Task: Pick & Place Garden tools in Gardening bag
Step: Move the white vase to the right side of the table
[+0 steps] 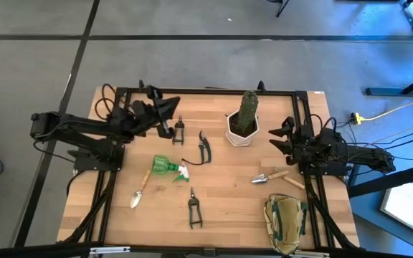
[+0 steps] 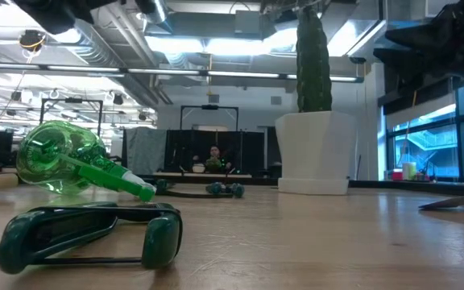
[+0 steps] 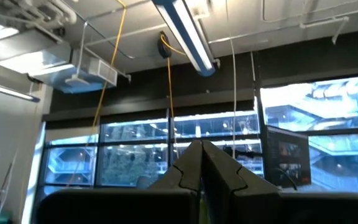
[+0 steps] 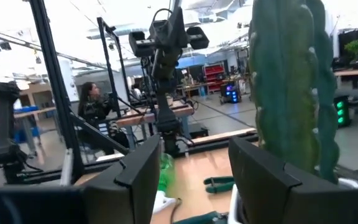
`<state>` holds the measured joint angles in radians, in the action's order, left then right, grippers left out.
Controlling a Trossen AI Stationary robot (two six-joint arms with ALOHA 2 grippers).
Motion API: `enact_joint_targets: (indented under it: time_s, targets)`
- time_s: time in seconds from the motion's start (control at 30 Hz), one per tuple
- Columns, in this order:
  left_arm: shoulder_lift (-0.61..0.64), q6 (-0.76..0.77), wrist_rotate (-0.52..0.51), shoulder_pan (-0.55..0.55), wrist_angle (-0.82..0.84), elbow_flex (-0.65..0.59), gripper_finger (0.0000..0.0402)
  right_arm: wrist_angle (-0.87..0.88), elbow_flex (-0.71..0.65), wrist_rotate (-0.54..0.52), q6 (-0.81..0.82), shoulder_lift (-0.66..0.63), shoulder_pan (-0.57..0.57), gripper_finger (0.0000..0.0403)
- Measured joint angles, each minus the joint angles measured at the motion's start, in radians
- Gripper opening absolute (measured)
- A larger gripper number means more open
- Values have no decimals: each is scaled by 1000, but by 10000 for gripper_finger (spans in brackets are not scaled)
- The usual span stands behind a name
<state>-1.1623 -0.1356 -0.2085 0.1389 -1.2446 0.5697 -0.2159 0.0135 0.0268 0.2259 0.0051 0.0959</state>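
Your left claw (image 1: pixel 172 106) hangs over the far left part of the surface (image 1: pixel 221 208), its fingers (image 3: pixel 201 168) pressed together with nothing between them. Your right claw (image 1: pixel 277 134) sits raised near the right edge, fingers about half apart and empty, aimed across at the cactus (image 1: pixel 248 111) in its white pot (image 1: pixel 239 133). Neither touches a tool; the left is moving and the right looks parked rather than mid-grasp.

All the tools lie loose and flat on the wood, none bagged yet. The green spray bottle (image 1: pixel 167 167) lies on its side left of the middle, white nozzle pointing toward the centre. One trowel (image 1: pixel 140 192) lies near the left edge, silver blade toward the near edge; the other trowel (image 1: pixel 269 176) lies toward the right edge, close to your right claw. Three black shears are spread out: one pair (image 1: pixel 178 129) by the far edge, a second (image 1: pixel 203 149) beside the pot, a third (image 1: pixel 194 209) near the near edge.

The gardening bag (image 1: pixel 285 222) stands at the near right corner, olive fabric with dark trim, mouth upward. The right-hand trowel looks like your easiest first pick.
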Motion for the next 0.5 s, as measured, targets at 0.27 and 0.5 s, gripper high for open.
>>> enact_joint_targets:
  time_s: [0.27,0.5]
  targets:
    - [-30,-20,47,-4,2,25,4,7,18,28,68,0,0,192]
    - [110,39,232,17,266,27,4,8,129,-5,74,0,8,192]
